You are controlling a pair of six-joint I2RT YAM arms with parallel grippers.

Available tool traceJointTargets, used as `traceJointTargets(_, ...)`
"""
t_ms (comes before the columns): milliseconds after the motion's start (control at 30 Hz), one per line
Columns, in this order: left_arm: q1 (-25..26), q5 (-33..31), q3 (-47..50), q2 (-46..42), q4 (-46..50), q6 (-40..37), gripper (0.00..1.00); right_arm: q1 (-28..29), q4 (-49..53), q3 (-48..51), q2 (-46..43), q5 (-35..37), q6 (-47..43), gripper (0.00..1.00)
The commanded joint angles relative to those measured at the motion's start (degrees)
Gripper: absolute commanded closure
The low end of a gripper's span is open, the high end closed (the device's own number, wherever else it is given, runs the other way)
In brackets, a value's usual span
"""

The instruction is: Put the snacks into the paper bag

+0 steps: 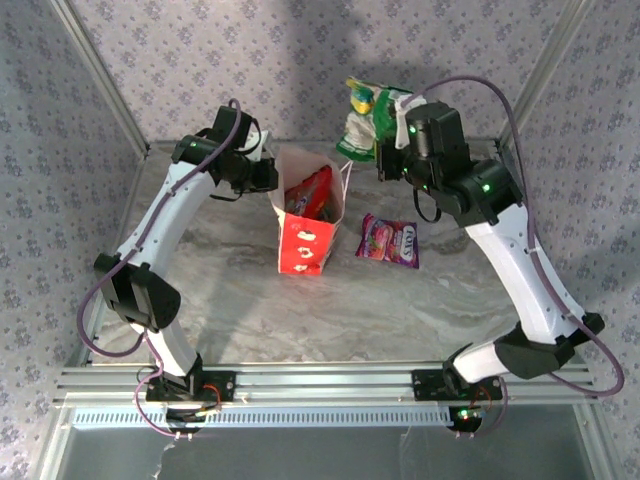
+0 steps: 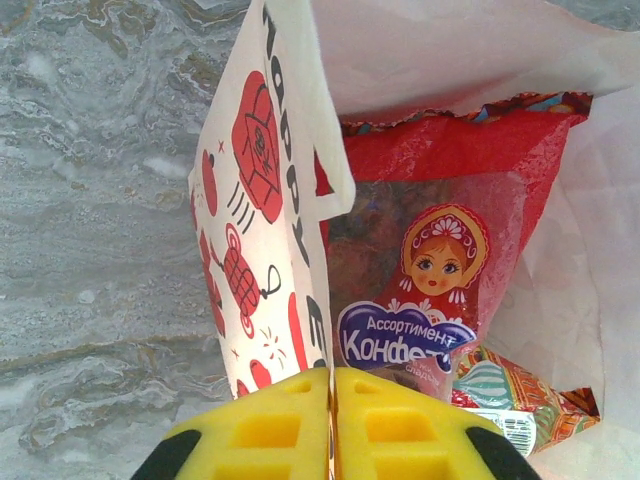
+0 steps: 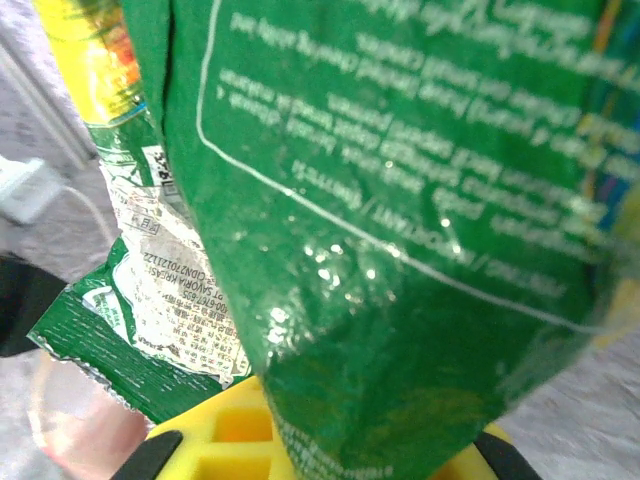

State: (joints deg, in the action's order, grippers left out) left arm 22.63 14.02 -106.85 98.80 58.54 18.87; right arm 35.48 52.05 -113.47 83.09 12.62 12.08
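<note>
Paper bag [image 1: 303,245] open, red packet [image 2: 440,200] and orange-yellow packet [image 2: 525,395] inside

Both arms are bent inward. On the left gripper [image 2: 331,372] the fingers [image 2: 270,430] are pressed flush together; the right gripper [image 1: 388,152] is held raised, fingers clamped.

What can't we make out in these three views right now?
- Left wrist: the large red glossy packet hides most of what lies under it in the white and red paper bag; a corner of an orange packet peeks out.
- Right wrist: the green glossy packet covers the fingers of the right gripper; whether it holds one packet or two is unclear.
- Top external: print on the purple-pink flat packet is too small to read.
</note>
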Motion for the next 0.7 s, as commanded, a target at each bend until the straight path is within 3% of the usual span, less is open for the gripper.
traceJointTargets(0, 0.31, -0.25, -1.35, 0.34, 1.05, -0.94, 0.92, 2.39, -3.36, -5.45, 2.24, -4.77, -2.64, 1.00)
traceJointTargets(233, 0.24, -0.58, -0.26, -0.79, 0.54, -1.21, 0.93, 5.50, -0.05, -14.34, 10.63, -5.45, -4.03, 1.00)
traceJointTargets(667, -0.44, -1.22, 1.51, -2.17, -0.31, -1.73, 0.93, 7.75, 2.53, -19.61, 21.56, -4.77, -0.84, 1.00)
